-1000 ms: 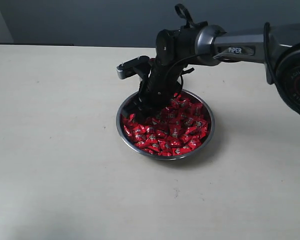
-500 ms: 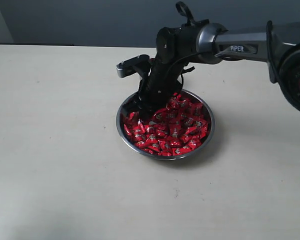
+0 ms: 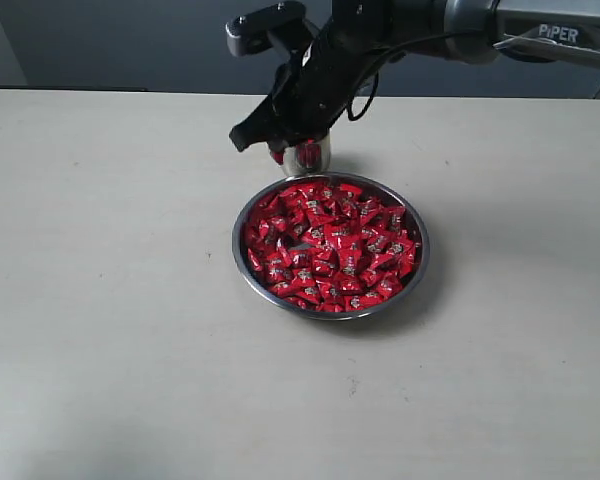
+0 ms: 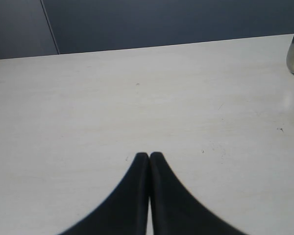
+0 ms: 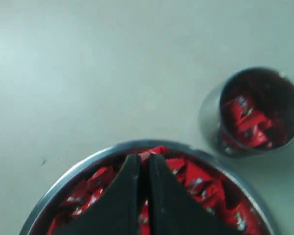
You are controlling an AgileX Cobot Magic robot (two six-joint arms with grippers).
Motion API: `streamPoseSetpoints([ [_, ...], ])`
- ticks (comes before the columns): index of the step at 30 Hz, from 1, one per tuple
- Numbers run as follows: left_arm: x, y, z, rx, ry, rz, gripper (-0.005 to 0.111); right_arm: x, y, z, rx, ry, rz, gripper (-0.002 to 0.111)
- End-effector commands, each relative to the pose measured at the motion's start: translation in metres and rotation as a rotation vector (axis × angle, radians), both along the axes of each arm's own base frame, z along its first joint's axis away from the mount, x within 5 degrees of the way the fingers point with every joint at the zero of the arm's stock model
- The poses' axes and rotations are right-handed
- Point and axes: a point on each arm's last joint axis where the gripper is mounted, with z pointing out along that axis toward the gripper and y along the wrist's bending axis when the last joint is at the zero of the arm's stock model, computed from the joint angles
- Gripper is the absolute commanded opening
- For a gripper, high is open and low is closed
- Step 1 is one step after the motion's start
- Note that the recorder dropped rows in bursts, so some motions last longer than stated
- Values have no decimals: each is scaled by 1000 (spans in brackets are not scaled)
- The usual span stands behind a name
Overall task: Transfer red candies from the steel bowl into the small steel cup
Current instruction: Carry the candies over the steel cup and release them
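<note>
steel bowl (image 3: 236, 236): 1
small steel cup (image 3: 314, 160): 1
red candies (image 3: 332, 246), in bowl: several dozen, heaped, too many to count singly
red candies, in cup: at least 3 visible
counter (image 3: 100, 300): 1

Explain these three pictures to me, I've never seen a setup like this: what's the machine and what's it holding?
It is a robot with two arms, each made to pinch things. The wide picture comes from a camera off the arms; the other two come from a camera on each wrist. On the pale table stands a steel bowl full of red candies, and beside it a small steel cup with a few inside. The right fingers, above the table beside the cup, seem shut on one red candy. The left fingers are shut on nothing.
</note>
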Motion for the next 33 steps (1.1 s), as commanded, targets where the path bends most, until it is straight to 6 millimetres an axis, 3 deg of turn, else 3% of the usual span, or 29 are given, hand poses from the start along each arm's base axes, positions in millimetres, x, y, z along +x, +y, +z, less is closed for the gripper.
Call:
streamPoseSetpoints([
  [1,0,0,3,3,-18,-5,0,31,-11,4,70,-97,-93,0],
  [8,0,0,3,3,-18,-5,0,74,-27,-20,90,-71,-197,0],
  [17,0,0,3,3,-18,-5,0,84,-23,-50,83,-47,-210,1],
  [24,0,0,3,3,-18,-5,0,83,-23,-50,88,-42,-211,1],
  [26,0,0,3,3,-18,-5,0,83,-23,-51,84,-36,-210,8],
  [29,0,0,3,3,-18,-5,0,82,-23,-51,81,-31,-209,37],
  [30,0,0,3,3,-18,-5,0,82,-23,-51,80,-30,-208,41],
  [33,0,0,3,3,-18,-5,0,82,-23,-45,86,-38,-208,40],
])
